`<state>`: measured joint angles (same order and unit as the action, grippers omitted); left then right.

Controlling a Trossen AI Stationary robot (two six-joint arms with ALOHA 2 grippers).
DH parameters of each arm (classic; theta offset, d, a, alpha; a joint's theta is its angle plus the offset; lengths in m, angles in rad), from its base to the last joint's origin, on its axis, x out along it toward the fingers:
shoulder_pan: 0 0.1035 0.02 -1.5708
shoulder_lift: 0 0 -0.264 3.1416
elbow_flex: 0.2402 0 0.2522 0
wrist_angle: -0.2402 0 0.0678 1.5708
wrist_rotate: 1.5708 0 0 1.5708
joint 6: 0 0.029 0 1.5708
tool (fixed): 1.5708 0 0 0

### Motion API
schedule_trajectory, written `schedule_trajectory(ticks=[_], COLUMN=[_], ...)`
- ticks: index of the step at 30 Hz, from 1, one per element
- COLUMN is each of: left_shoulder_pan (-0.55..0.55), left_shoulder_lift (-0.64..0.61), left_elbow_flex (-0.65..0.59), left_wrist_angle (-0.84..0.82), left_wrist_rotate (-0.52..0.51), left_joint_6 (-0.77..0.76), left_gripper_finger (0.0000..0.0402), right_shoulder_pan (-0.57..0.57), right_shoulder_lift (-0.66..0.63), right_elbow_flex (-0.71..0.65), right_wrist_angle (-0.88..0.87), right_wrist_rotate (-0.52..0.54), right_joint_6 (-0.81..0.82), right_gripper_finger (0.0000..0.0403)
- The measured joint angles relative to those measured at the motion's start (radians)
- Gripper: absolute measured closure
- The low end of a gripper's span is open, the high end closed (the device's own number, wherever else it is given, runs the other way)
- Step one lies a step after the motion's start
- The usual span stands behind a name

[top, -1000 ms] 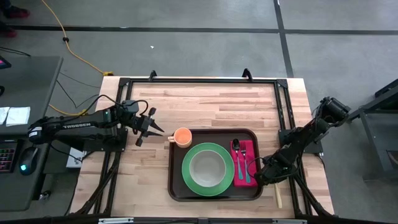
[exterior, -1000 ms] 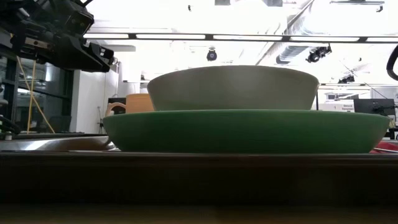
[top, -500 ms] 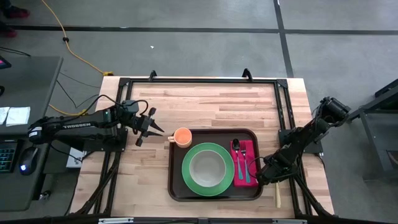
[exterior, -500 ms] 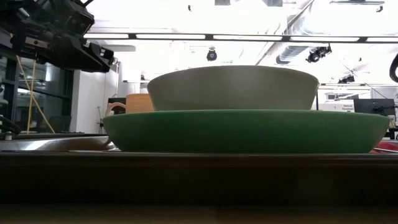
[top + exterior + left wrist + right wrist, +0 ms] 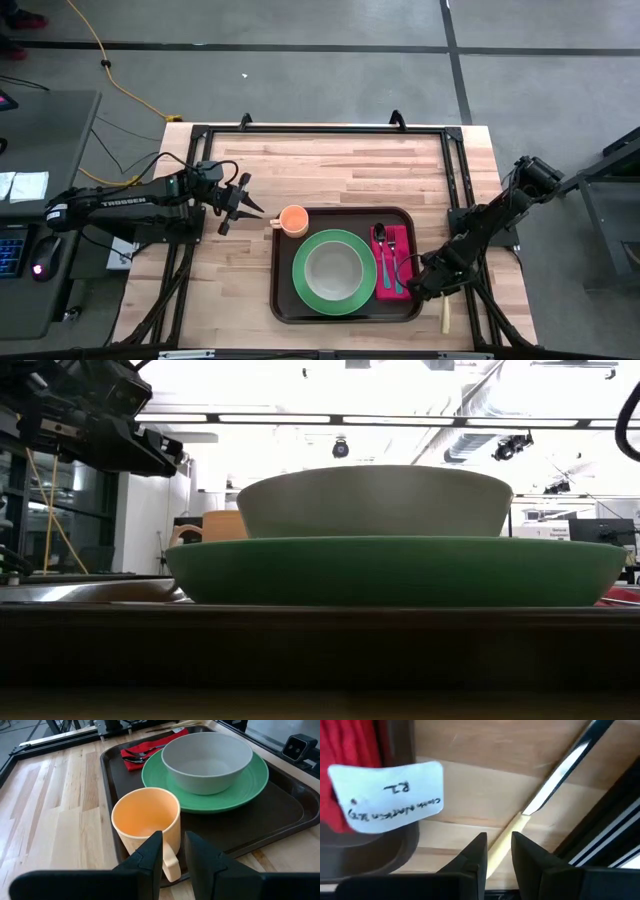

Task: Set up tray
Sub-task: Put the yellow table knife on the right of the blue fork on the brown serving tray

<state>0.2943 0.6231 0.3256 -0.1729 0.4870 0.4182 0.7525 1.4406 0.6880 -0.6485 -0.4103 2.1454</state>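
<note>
Beside our right gripper (image 5: 428,287), fingers slightly apart and empty, lies the tray (image 5: 285,300).
We see dark brown rectangular plastic, rounded corners, raised rim.

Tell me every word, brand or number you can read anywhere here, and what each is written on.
"TROSSEN": white letters along the dark left robot arm, high view.
"R2": handwritten on the white paper label, right wrist view, seen upside down.
Below "R2" a second handwritten line, too scrawled to read.
Nothing readable on the large dark brown plastic tray or its dishes.
</note>
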Motion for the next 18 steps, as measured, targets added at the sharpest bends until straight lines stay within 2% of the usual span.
schedule_trajectory(ticks=[18], left_shoulder_pan=[0.0], left_shoulder_lift=[0.0], left_elbow_flex=[0.0], left_wrist_angle=[-0.001], left_wrist_rotate=[0.0], left_joint_6=[0.018], left_gripper_finger=[0.0289], right_shoulder_pan=[0.042], right_shoulder_lift=[0.0], right_elbow_flex=[0.0], right_wrist_angle=[-0.005], right_wrist_rotate=[-0.068], right_joint_6=[0.059], right_gripper_finger=[0.0336])
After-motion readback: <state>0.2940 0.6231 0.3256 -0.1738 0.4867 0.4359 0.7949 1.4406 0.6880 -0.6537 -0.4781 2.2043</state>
